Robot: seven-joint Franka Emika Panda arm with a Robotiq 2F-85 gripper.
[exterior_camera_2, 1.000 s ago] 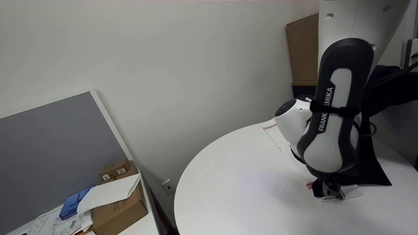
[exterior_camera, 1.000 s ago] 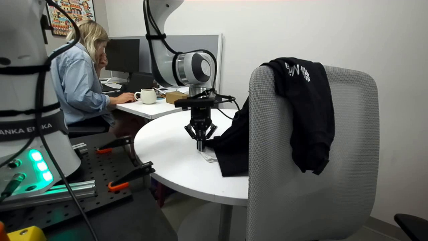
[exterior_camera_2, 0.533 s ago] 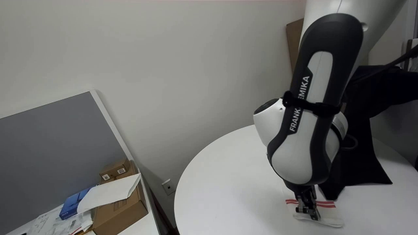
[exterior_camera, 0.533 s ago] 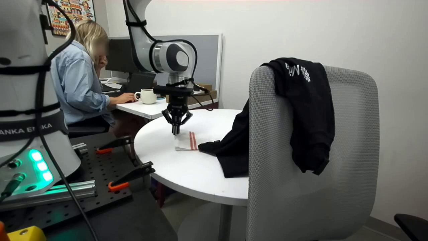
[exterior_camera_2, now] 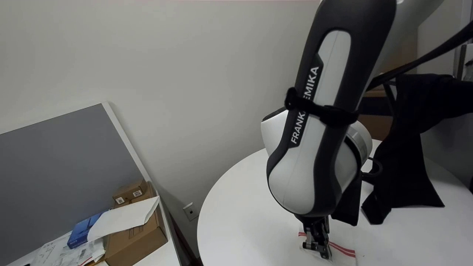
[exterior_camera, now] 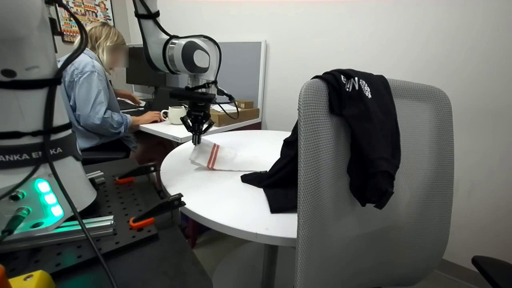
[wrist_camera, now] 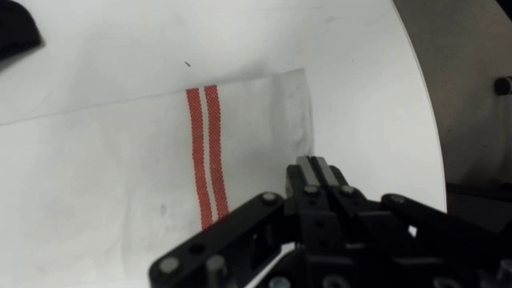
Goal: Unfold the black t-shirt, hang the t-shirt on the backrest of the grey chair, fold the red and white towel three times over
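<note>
We've got the grey chair beside the round table, with the black t-shirt slung over the chair's top and trailing down onto the table. The red and white towel is there too, stretching lengthwise from our gripper toward the shirt. The gripper's clamped tight on the end farthest from the shirt, lifted a bit, red stripes just in from the pinch. We reckon the fold means carrying that end back shirtward.
</note>
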